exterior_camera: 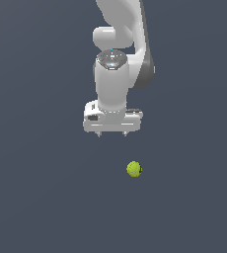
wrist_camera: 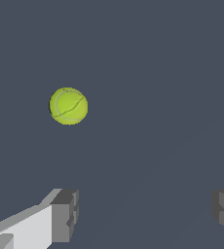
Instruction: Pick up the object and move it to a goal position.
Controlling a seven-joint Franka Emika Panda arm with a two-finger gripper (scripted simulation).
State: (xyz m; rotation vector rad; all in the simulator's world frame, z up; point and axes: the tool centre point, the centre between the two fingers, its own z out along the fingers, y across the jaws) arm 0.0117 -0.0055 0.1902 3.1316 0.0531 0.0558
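Approach step, nothing grasped yet. Claw (exterior_camera: 112, 133) spread wide and empty, hanging clear above the worktop (exterior_camera: 36, 197). Ball (exterior_camera: 133, 169) on the worktop, lower than the claw and off toward the exterior view's right. Next: shifting over the ball, descending, closing. No readable writing or brand anywhere.

A yellow-green ball (wrist_camera: 68, 106) with faint dark seam lines lies on a plain dark grey surface (wrist_camera: 153, 73). The gripper (wrist_camera: 145, 214) has its two fingers spread wide, one fingertip (wrist_camera: 65, 215) nearer the ball, the other partly cut off at the frame edge. The ball is clear of both fingertips, outside the gap between them.
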